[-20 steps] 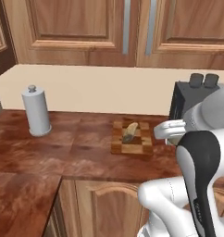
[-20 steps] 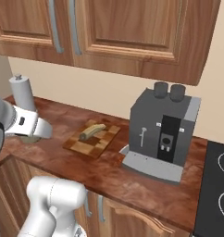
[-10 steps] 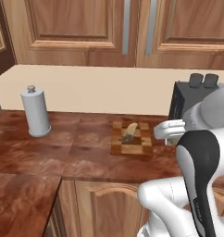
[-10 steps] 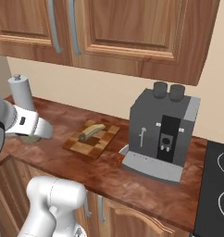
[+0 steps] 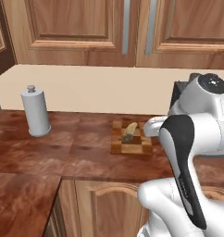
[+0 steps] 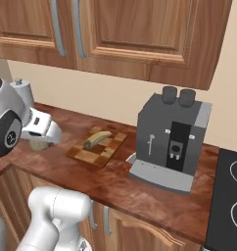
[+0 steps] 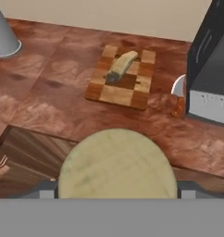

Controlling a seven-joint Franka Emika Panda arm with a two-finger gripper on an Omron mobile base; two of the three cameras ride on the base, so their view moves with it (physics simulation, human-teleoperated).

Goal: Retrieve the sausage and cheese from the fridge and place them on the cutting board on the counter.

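From the left base camera I see the small patchwork wooden cutting board (image 5: 131, 142) on the dark reddish polished worktop (image 5: 77, 152), with a tan, elongated piece (image 5: 129, 131) lying on it; I can't tell if that is the sausage. A grey cylindrical paper-towel holder (image 5: 35, 111) stands well apart to its left.

From the right base camera, my pincer (image 6: 42, 142) hangs near the board's left side, over the worktop's front part, with the dull yellow round cheese puck (image 6: 39, 143) showing beneath the hand. A grey coffee machine (image 6: 170, 137) sits just right of the board.

In the hand camera the cheese fills the space between the finger tips; the jaws stand wide, clamped on it. I judge this the carry step: next I must reach forward over the board, lower, and release beside the tan piece.
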